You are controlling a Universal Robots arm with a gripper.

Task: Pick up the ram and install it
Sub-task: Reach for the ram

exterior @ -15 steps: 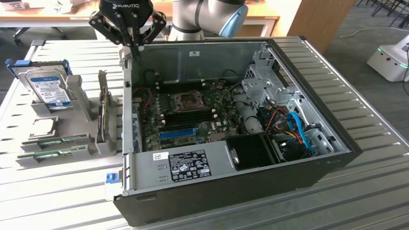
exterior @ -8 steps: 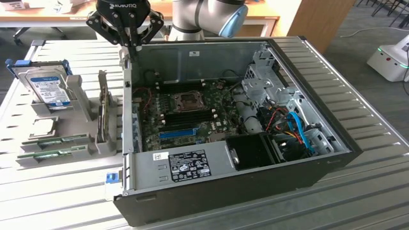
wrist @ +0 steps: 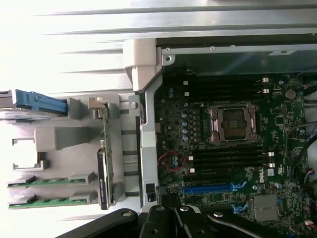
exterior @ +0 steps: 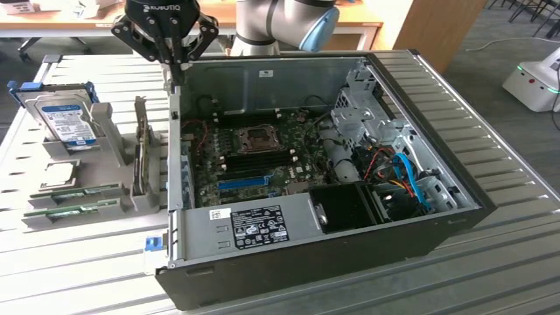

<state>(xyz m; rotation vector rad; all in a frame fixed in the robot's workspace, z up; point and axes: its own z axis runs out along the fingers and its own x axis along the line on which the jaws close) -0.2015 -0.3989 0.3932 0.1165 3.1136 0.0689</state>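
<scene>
Hovering over the edge of the case (exterior: 262, 80), the gripper (exterior: 172, 64) is clenched on nothing, so pickup isn't started yet. The ram (exterior: 77, 194) is parked in the gray rack (exterior: 58, 222) outside; opened jaws would probably be needed first.

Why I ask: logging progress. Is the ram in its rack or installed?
In the rack: both ram sticks sit there, and the memory slots look empty.

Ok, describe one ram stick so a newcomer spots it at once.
At the exterior view's left of the open computer case sits a grey parts holder. Two thin green sticks lie in it; this ram is the one beside the square processor chip, unlike its twin.
</scene>
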